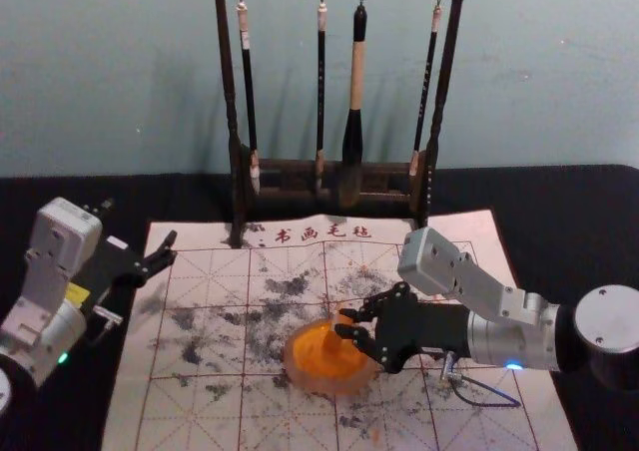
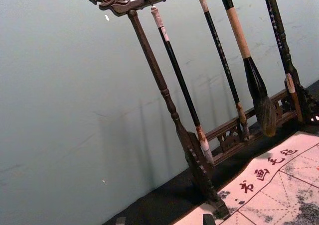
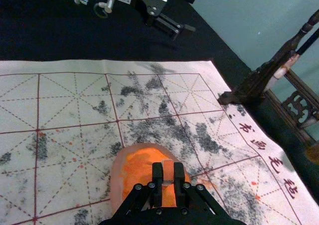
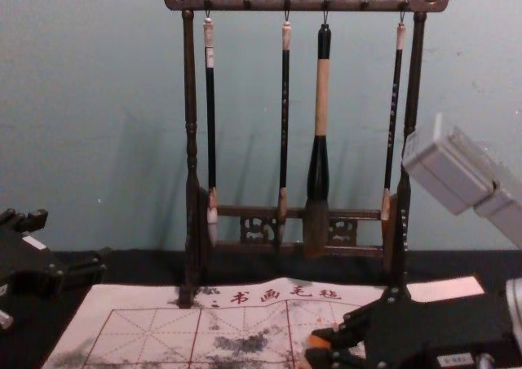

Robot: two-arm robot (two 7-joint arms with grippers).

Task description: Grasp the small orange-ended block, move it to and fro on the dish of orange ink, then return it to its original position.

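In the head view my right gripper (image 1: 349, 329) reaches in from the right over the dish of orange ink (image 1: 321, 376), shut on the small block (image 1: 341, 320). The right wrist view has the pale block (image 3: 168, 171) upright between the fingertips of my right gripper (image 3: 168, 179), above the orange ink (image 3: 138, 166); whether its lower end touches the ink is hidden. An orange end of the block (image 4: 319, 341) shows at the fingertips in the chest view. My left gripper (image 1: 138, 237) is parked at the left with its fingers apart; its tips show at the left wrist view's bottom edge.
A dark wooden rack (image 1: 232, 102) with several hanging brushes stands behind the marked felt mat (image 1: 190, 381). Ink stains cover parts of the mat, which lies on a black-covered table (image 1: 559, 202). A wall rises behind the rack.
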